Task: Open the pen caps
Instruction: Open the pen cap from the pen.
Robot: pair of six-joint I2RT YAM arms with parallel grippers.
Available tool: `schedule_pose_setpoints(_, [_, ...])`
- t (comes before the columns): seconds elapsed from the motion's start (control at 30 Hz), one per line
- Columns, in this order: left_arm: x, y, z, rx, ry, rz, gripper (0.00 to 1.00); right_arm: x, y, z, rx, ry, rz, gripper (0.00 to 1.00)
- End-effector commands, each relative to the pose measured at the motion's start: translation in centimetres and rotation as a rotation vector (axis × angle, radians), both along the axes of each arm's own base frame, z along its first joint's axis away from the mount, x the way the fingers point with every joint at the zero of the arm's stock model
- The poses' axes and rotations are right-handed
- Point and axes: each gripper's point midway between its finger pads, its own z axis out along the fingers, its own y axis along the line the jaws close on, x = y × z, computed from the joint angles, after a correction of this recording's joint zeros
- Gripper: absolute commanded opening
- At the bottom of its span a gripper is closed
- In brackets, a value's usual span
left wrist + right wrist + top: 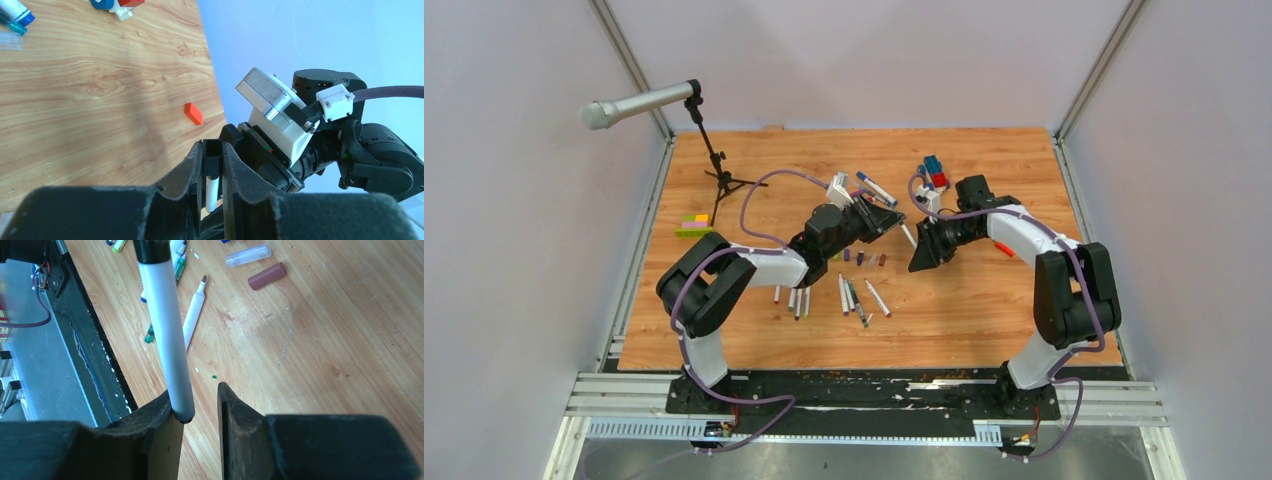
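Note:
In the left wrist view my left gripper [214, 146] is shut on the black pen cap [214, 159] of a white-barrelled pen [212, 192]. In the top view that pen [907, 235] spans the gap between my left gripper [886, 222] and my right gripper [921, 258]. My right gripper [196, 392] stands open: the pen's barrel [167, 340] ends against its left finger [160, 415], and the other finger stands apart from it. Several more pens [849, 295] and loose caps [864, 258] lie on the wooden table below the grippers. A brown cap [267, 276] and a clear cap [247, 255] lie near an uncapped pen [195, 307].
A microphone stand [709, 150] rises at the back left, with a green-yellow brick bar [694, 225] beside it. A blue-and-red toy sits at the back centre. An orange block [193, 113] lies near the right arm. Two more pens [876, 188] lie behind the left gripper.

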Motion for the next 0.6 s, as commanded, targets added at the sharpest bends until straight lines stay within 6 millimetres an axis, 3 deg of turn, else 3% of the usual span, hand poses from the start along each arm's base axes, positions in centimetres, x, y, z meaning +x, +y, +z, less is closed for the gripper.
schedule_pose_setpoints(0.0, [-0.4,-0.4,3.3,-0.099,-0.052,-0.003,0.00,-0.3,0.3,0.7,0.022,-0.005,0.008,0.31])
schedule_pose_setpoints(0.2, [-1.3,-1.2,2.7,-0.080,-0.051,-0.042,0.00,-0.1,0.3,2.0,0.071,-0.021,-0.001,0.44])
schedule_pose_setpoints(0.57, [-4.1,-3.6,0.7,-0.053,-0.025,-0.097,0.00,0.4,-0.4,3.3,0.146,-0.015,-0.037,0.43])
